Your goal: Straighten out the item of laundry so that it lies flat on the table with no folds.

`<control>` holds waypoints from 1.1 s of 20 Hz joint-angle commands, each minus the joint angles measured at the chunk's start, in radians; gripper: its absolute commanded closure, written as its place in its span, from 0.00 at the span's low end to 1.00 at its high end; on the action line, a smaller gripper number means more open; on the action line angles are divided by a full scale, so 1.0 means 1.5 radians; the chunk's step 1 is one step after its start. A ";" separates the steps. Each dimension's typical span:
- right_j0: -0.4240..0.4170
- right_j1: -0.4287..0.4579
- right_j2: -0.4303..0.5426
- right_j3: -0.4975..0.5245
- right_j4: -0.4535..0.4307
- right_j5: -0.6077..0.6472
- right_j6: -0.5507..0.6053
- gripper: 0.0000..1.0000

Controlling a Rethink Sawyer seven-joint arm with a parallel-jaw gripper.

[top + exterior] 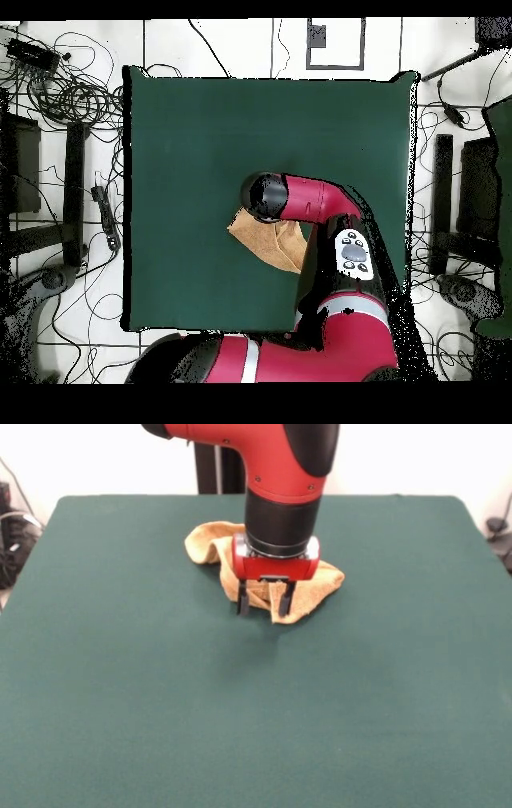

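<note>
The item of laundry [316, 588], a golden yellow-orange towel, lies crumpled in a bunched heap on the far half of the green table [256, 728]. My gripper [263, 603] hangs straight down over the towel's near edge, open, with its two black fingers [242, 603] spread apart and cloth showing between and behind them. The arm covers the middle of the heap. In the overhead view the towel [268, 242] shows as a folded wedge poking out from under the arm's wrist [268, 196], and the gripper itself is hidden beneath that wrist.
The table's felt top [200, 140] spreads wide on every side of the towel. Cables [70, 90] and stands crowd the floor off the table's left and right edges.
</note>
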 commanded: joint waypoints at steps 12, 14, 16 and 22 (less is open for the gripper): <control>0.020 0.032 0.050 -0.063 0.026 0.133 0.087 0.00; 0.021 0.033 0.050 -0.066 0.026 0.138 0.089 0.00; 0.022 0.033 0.048 -0.069 0.025 0.141 0.092 0.00; 0.026 0.032 0.045 -0.078 0.025 0.156 0.097 0.00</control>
